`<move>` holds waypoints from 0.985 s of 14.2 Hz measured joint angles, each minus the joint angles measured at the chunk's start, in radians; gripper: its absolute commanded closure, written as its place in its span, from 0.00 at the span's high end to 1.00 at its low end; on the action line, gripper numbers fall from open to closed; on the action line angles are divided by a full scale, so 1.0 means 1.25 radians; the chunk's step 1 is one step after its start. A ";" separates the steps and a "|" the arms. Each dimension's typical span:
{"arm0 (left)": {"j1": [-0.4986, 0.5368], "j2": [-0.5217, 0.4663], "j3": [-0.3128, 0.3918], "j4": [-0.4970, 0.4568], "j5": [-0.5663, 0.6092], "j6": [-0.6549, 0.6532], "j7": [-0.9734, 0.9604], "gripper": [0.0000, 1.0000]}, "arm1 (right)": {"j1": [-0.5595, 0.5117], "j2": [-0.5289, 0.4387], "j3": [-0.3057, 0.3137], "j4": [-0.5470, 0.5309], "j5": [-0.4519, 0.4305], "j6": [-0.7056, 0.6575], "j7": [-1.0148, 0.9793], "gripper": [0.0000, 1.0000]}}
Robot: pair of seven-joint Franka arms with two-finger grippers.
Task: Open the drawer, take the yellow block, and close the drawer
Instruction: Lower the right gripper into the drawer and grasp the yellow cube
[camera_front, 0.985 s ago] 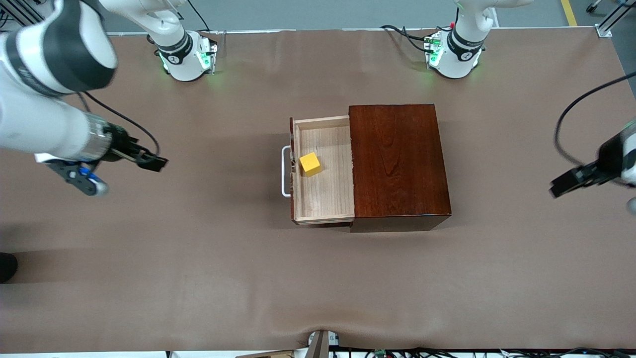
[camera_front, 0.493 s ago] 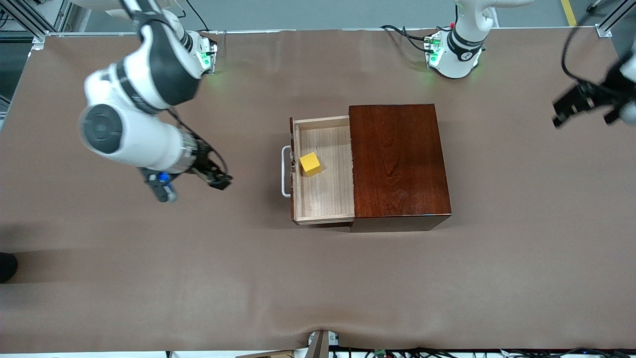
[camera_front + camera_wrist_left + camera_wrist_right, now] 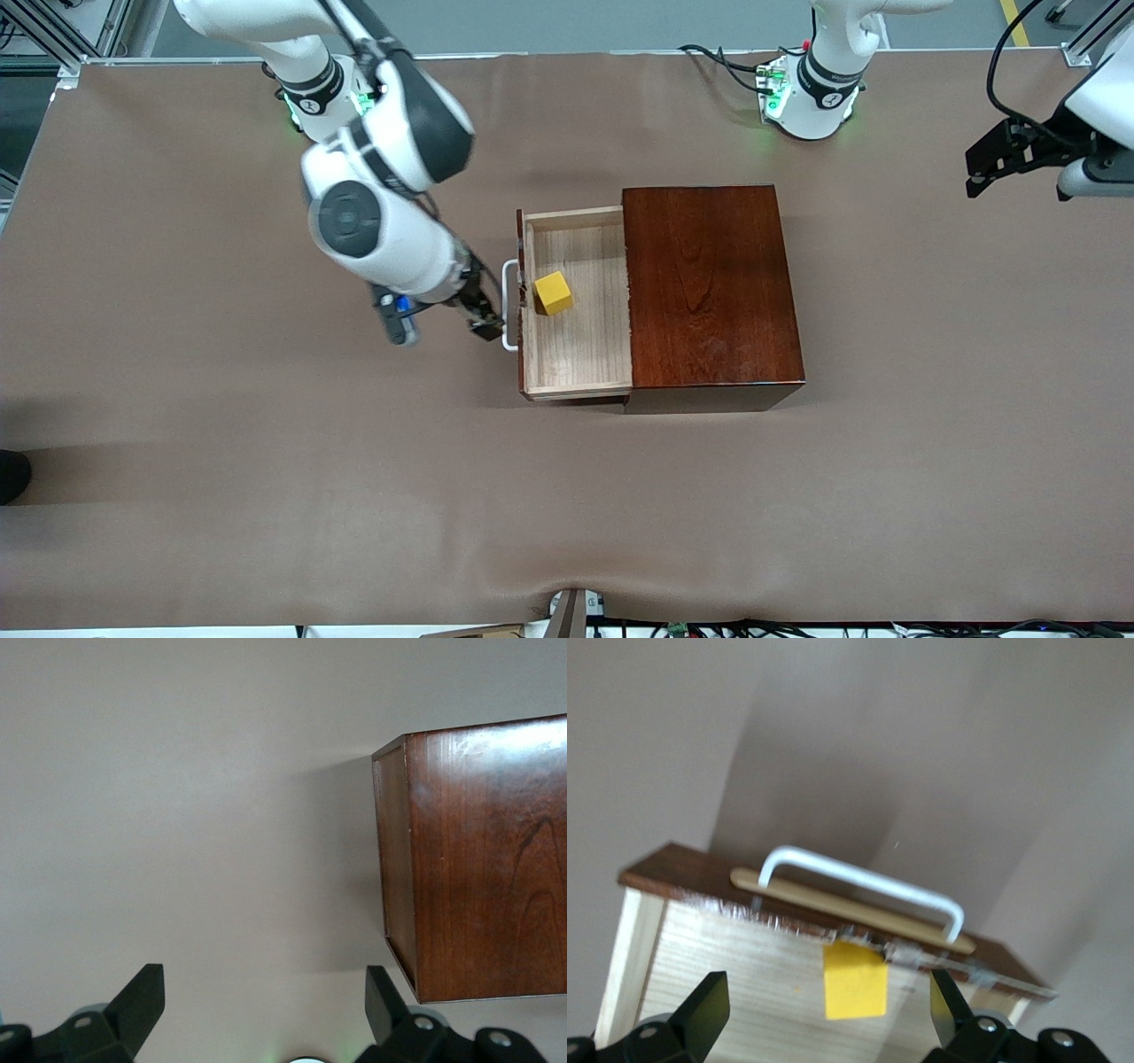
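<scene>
A wide table (image 3: 266, 496) spreads under me, covered in a plain brown sheet that ripples a little along the edge nearest the front camera. Past its edge by the bases I see a strip of grey floor (image 3: 576, 22) with a yellow line (image 3: 1014, 22) painted across one corner, and bits of aluminium framing (image 3: 53, 31) at the table's corners. Black cables (image 3: 797, 627) trail along the near edge, and the lighting is soft and even, leaving only faint shadows on the sheet.
</scene>
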 measured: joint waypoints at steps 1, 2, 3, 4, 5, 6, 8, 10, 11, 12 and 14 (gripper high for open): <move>0.003 0.004 0.000 0.001 -0.006 0.000 0.000 1.00 | 0.016 0.011 0.000 0.000 0.000 0.029 0.024 1.00; 0.010 0.004 0.001 0.002 -0.019 0.000 -0.001 1.00 | 0.028 0.020 0.000 0.000 0.000 0.051 0.037 1.00; 0.019 0.004 0.001 0.003 -0.030 0.000 -0.002 1.00 | 0.036 0.028 0.000 0.000 0.000 0.060 0.042 1.00; 0.026 0.004 0.002 0.005 -0.039 -0.001 -0.002 1.00 | 0.044 0.034 0.000 0.001 0.000 0.062 0.043 1.00; 0.029 0.004 0.002 0.005 -0.044 -0.002 -0.003 1.00 | 0.051 0.041 -0.001 0.001 0.000 0.063 0.044 1.00; 0.030 0.005 0.002 0.005 -0.045 -0.007 -0.005 1.00 | 0.057 0.048 -0.001 0.001 0.000 0.064 0.045 1.00; 0.030 0.006 0.001 0.005 -0.045 -0.018 -0.017 1.00 | 0.065 0.061 -0.001 0.001 0.000 0.064 0.045 1.00; 0.030 0.010 0.001 0.003 -0.046 -0.020 -0.032 1.00 | 0.080 0.078 -0.001 0.001 0.000 0.069 0.045 1.00; 0.029 0.012 0.001 0.002 -0.046 -0.020 -0.035 1.00 | 0.087 0.085 -0.001 0.001 0.000 0.077 0.045 1.00; 0.030 0.015 0.001 0.001 -0.046 -0.020 -0.038 1.00 | 0.092 0.092 -0.001 0.001 0.000 0.081 0.045 1.00; 0.029 0.020 0.001 0.001 -0.046 -0.016 -0.049 1.00 | 0.098 0.104 -0.001 0.001 0.000 0.082 0.045 1.00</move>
